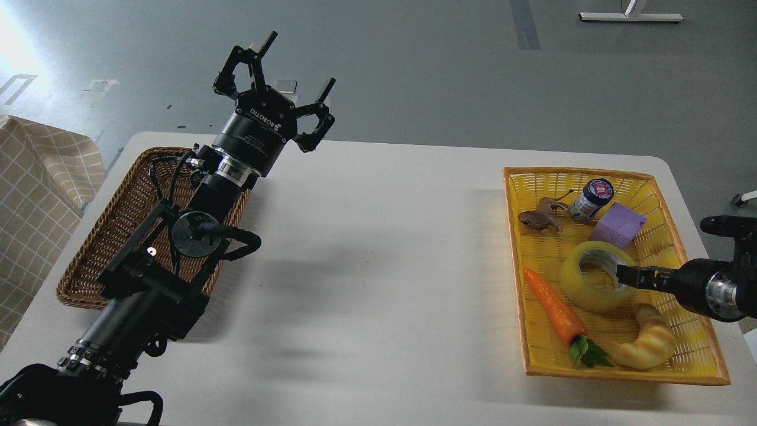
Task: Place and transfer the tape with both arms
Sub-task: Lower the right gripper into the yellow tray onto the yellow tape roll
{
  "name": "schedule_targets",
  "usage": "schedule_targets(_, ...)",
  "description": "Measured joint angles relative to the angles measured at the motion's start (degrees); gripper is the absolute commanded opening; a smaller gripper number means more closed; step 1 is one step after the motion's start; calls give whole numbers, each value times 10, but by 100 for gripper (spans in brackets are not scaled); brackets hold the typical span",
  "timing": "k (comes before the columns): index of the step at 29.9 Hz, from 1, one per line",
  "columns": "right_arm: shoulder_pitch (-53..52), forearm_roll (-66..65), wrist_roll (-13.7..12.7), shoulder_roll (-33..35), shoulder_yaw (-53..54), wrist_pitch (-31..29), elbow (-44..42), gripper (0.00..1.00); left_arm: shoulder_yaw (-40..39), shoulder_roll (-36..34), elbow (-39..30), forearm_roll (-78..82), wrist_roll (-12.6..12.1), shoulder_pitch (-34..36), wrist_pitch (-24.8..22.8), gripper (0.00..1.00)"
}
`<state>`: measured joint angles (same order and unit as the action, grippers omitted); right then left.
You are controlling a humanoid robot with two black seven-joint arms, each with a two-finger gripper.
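The tape (593,278) lies on its side near the middle of the yellow basket (698,370), which we take as our landmark on the right part of the white table (378,284). Our right gripper (631,276) reaches in over the basket's right rim, its dark tip at the right edge of the roll's grey-white core; seen end-on, we cannot tell whether its fingers are apart, together or clamped on the roll. Crowding the tape inside the basket are a purple block (618,225) just behind it, a small jar with a dark lid (591,200) further back, and a brown animal figure (541,216) toward the back left corner. An orange toy carrot (555,316) with green leaves lies along the basket's left side, and a yellow croissant-like toy (646,340) curves at the front, just under our right arm. The jar's lid bears a label too small to read. Well to the left of the yellow basket, a brown wicker basket (106,236) sits on the table's far side, and our left gripper (278,83) is raised above it with fingers spread wide apart, holding nothing; its body reads ROBOTIQ, upside down.
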<state>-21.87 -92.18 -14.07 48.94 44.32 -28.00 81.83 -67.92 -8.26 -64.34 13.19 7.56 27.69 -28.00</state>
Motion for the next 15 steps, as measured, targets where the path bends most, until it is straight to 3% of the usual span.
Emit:
schedule_targets(3, -2, 0, 1, -6, -3, 0, -4, 49, 0, 0, 0, 0, 1, -1, 0, 98)
schedule_targets(13, -3, 2, 3, -17, -7, 0, -15, 0, 0, 1, 0, 0, 1, -1, 0, 98)
schedule_targets(15, -3, 2, 3, -18, -8, 0, -19, 0, 0, 2, 0, 0, 1, -2, 0, 98)
